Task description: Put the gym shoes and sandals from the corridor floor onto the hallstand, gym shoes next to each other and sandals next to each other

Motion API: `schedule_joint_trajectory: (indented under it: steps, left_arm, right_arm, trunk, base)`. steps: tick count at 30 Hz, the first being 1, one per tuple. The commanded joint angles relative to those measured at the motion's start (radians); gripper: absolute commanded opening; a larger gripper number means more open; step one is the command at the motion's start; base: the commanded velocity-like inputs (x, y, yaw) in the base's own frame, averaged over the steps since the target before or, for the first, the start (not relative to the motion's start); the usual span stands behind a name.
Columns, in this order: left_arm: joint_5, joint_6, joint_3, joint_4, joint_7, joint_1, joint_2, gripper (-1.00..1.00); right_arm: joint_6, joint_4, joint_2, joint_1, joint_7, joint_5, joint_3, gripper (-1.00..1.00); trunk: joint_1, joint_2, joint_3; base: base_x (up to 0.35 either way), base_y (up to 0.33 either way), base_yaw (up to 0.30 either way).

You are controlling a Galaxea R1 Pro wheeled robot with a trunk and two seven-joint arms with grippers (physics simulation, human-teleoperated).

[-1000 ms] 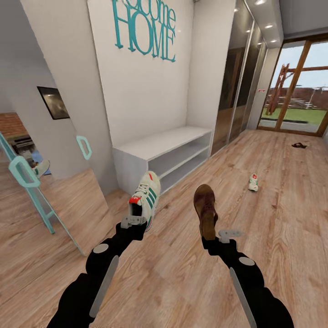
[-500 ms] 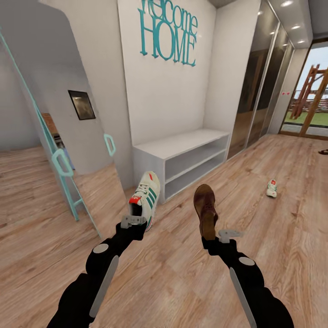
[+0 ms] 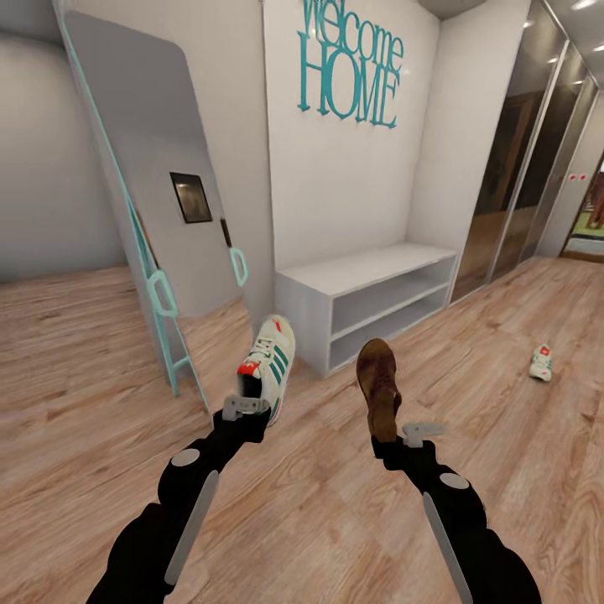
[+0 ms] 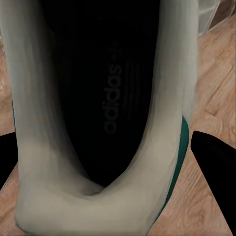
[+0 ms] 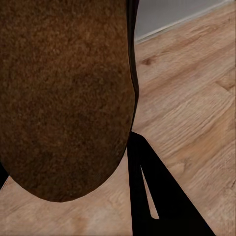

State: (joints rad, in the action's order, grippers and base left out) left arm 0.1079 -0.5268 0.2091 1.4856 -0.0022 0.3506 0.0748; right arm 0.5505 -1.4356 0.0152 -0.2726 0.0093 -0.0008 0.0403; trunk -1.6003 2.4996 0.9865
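Note:
My left gripper (image 3: 247, 408) is shut on the heel of a white gym shoe (image 3: 270, 362) with green stripes, held up off the corridor floor (image 3: 319, 503). The left wrist view looks into this gym shoe's dark opening (image 4: 108, 98), with a black finger (image 4: 214, 167) beside it. My right gripper (image 3: 396, 434) is shut on a brown sandal (image 3: 378, 382), held upright. Its footbed (image 5: 64, 98) is close in the right wrist view, next to one finger (image 5: 157, 196). The second gym shoe (image 3: 541, 362) lies on the floor far right. The other sandal is out of view.
A plain low white rack (image 3: 369, 289) with open shelves stands against the wall under teal "Welcome HOME" lettering (image 3: 348, 71), ahead of both grippers. A tall teal-framed mirror (image 3: 159, 210) leans at the left. Mirrored sliding doors (image 3: 528, 168) line the right wall.
The camera has turned left, so rack, lettering and floor shoe slid right in the picture. Both arms hold the same pose with the gym shoe and the sandal still gripped.

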Motion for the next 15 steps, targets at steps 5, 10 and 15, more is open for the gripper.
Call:
schedule_joint_trajectory:
  steps: [5, 10, 15]
  left_arm:
    - [0.009, -0.005, -0.001, 0.001, 0.001, 0.001, 0.000, -1.00]
    - [0.009, -0.005, -0.001, 0.001, 0.001, 0.001, 0.000, -1.00]
    - [0.009, -0.005, -0.001, 0.001, 0.001, 0.001, 0.000, -1.00]
  right_arm:
    - [0.006, -0.002, 0.000, 0.000, 0.000, -0.004, 0.000, -1.00]
    - [0.006, -0.002, 0.000, 0.000, 0.000, -0.004, 0.000, -1.00]
    - [0.006, -0.002, 0.000, 0.000, 0.000, -0.004, 0.000, -1.00]
  trunk:
    - [0.000, 0.000, -0.005]
    - [0.000, 0.000, -0.010]
    - [0.000, 0.000, -0.015]
  base:
    - [-0.010, 0.000, 0.235]
    - [-0.001, 0.000, 0.235]
    - [0.000, 0.000, 0.240]
